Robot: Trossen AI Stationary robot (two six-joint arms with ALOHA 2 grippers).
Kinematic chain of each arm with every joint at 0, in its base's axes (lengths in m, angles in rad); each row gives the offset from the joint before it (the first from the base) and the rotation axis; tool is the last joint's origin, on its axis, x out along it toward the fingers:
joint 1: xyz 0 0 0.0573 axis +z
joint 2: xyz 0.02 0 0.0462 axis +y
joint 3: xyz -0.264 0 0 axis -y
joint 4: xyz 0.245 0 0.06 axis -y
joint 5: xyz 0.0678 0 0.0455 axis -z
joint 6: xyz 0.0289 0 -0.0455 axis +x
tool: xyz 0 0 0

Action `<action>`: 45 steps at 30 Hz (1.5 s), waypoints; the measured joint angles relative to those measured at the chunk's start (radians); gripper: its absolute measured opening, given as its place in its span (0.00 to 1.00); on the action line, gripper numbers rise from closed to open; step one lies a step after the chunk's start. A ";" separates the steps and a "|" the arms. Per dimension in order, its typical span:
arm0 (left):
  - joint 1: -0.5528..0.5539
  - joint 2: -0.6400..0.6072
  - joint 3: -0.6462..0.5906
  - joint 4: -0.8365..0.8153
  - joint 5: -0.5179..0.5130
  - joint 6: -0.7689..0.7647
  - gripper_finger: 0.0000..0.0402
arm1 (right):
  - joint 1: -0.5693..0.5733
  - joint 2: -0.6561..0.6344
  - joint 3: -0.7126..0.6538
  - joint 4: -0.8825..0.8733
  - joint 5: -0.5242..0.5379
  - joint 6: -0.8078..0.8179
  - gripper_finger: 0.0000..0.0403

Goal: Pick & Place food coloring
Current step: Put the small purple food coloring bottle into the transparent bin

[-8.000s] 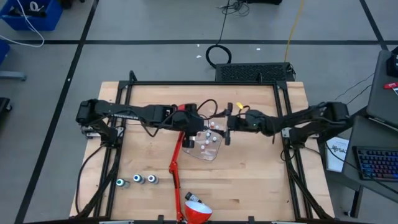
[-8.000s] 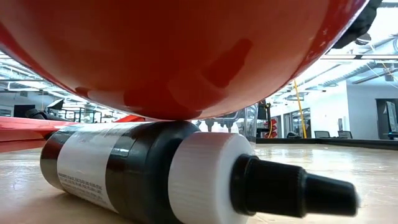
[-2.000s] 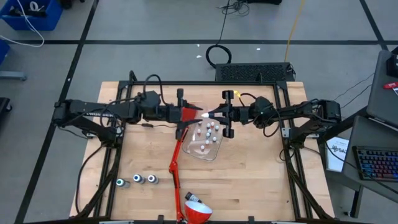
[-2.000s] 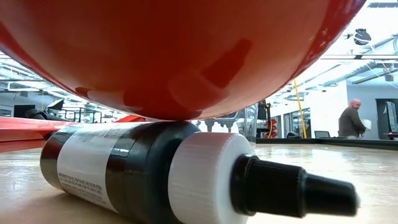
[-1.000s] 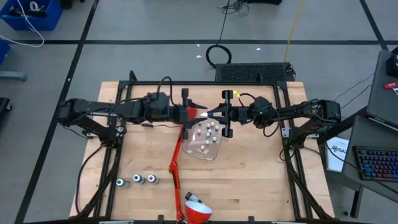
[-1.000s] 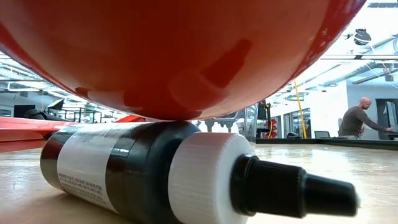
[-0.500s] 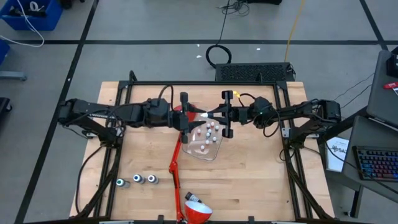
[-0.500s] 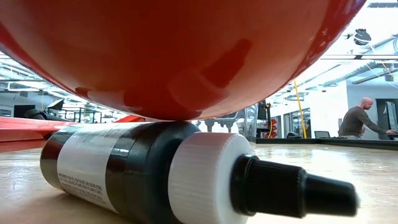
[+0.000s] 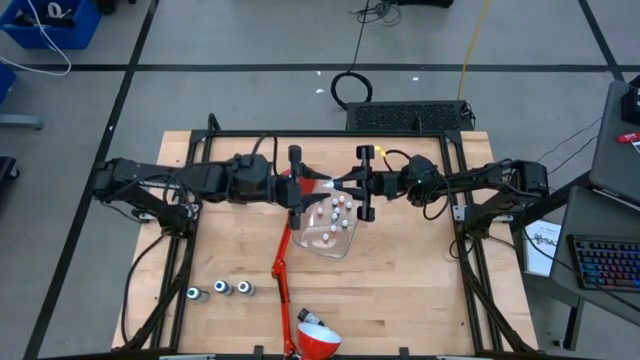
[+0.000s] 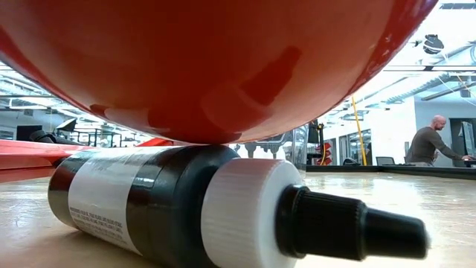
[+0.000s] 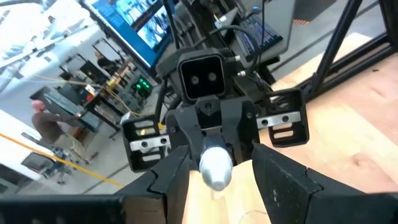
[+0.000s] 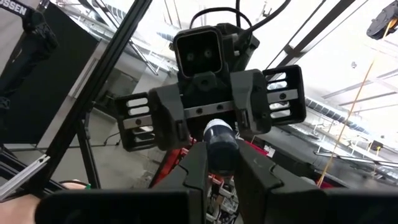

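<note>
The right gripper point(image 9: 338, 184) pinches a small food coloring bottle point(image 12: 221, 144) in mid-air above the clear tub point(image 9: 347, 243). The left gripper point(image 9: 312, 186) straddles its pale cap, fingers apart (not visibly touching). Best to centre the cap before clamping. Beyond lie the wooden table point(image 9: 410, 290) and a person point(image 10: 433, 144) at a far desk.

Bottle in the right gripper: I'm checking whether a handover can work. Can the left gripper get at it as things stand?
Probably yes. The right gripper holds the bottle out above the clear tub, its free end pointing at the left gripper, whose open fingers flank it with nothing between.
</note>
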 joint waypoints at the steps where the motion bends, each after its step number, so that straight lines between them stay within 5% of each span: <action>1: 0.000 0.000 0.006 -0.013 0.000 -0.008 0.44 | 0.000 0.000 0.000 0.000 0.000 0.000 0.10; 24: 0.037 0.010 0.008 -0.024 0.036 -0.051 0.44 | 0.000 0.000 0.000 0.004 0.000 0.000 0.10; 35: 0.038 0.011 0.008 -0.019 0.086 -0.037 0.14 | 0.000 -0.001 0.000 0.004 -0.004 0.000 0.10; 42: 0.035 0.011 0.008 -0.035 0.026 -0.050 0.14 | -0.001 -0.001 0.000 -0.013 0.001 0.048 0.10; 45: 0.008 -0.003 0.043 -0.170 -0.073 -0.085 0.14 | -0.001 0.000 0.000 -0.071 0.018 0.086 0.18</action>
